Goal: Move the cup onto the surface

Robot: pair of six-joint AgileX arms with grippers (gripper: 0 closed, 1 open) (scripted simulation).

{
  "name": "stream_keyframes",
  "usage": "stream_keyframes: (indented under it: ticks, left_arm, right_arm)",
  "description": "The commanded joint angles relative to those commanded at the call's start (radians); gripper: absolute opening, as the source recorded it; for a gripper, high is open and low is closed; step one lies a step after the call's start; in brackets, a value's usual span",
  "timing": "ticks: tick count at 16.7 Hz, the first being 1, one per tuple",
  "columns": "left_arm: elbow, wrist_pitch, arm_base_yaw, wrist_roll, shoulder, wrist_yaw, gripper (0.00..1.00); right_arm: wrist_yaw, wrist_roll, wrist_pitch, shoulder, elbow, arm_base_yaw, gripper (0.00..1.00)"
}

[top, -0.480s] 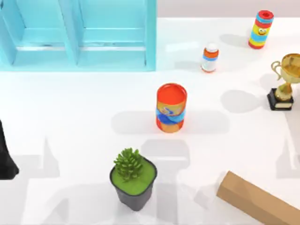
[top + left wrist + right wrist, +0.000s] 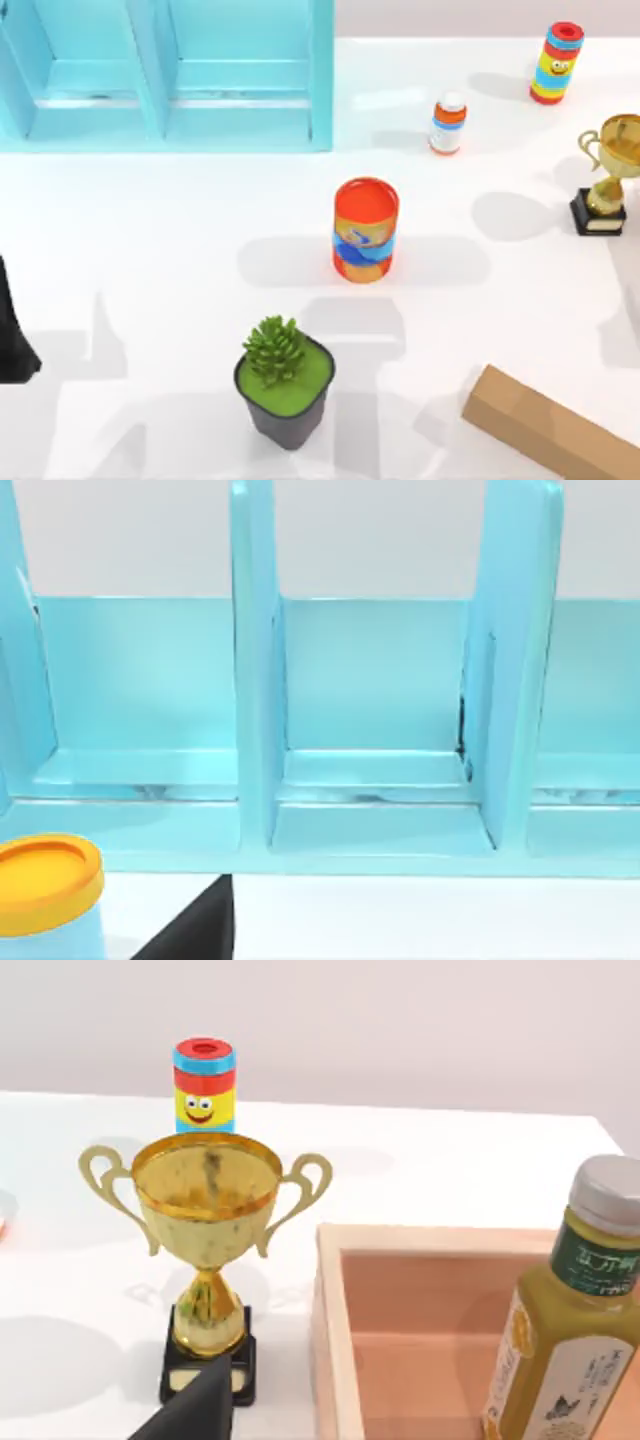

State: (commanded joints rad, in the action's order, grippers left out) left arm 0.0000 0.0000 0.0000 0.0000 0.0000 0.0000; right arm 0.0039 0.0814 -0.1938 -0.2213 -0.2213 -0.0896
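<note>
White tabletop (image 2: 150,250) viewed from above, with both AgileX arms at its margins. Where the cup stands cannot be told from these views.

Writing and labels: a tall cylinder banded red, yellow and blue (image 2: 557,63), at the far right, carries a printed smiling face. A yellow-green bottle with a grey cap (image 2: 580,1320) bears a dark green neck label and a white body label; their small characters are too fine to read. A small white bottle with orange and blue bands (image 2: 448,123) stands left of the cylinder, its print illegible. At table centre stands an orange can with blue wavy stripes (image 2: 365,230), upright.

Containers: a black square plant pot (image 2: 285,415), near the front edge, holds a green succulent on a green bed. A light wooden open box (image 2: 545,425) lies at the front right; the yellow-green bottle appears at its corner, and whether it stands inside cannot be told. A light-blue shelf unit with upright dividers (image 2: 170,80) occupies the far left. A pale blue container with an orange-yellow lid (image 2: 45,890) stands in front of that shelf.

A gold two-handled trophy on a black base (image 2: 608,175) stands at the right edge, just beside the box.

The left arm (image 2: 12,330) is parked at the left edge; the left gripper (image 2: 195,930) faces the shelf. The right gripper (image 2: 195,1405) hangs near the trophy's base. For both, whether the jaws are apart or together cannot be told.
</note>
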Motion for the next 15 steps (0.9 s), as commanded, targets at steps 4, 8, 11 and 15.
stream_keyframes:
  ticks: [4,8,11,15]
  left_arm:
    - [0.000,0.000,0.000,0.000,0.000,0.000,1.00]
    - [0.000,0.000,0.000,0.000,0.000,0.000,1.00]
    - [0.000,0.000,0.000,0.000,0.000,0.000,1.00]
    - [0.000,0.000,0.000,0.000,0.000,0.000,1.00]
  right_arm:
    - [-0.002,0.103,-0.258,-0.338,-0.306,-0.108,1.00]
    - [-0.006,0.216,-0.554,-0.760,-0.638,-0.227,1.00]
    - [-0.008,0.298,-0.766,-1.060,-0.866,-0.311,1.00]
    - [-0.008,0.393,-0.993,-1.359,-1.118,-0.402,1.00]
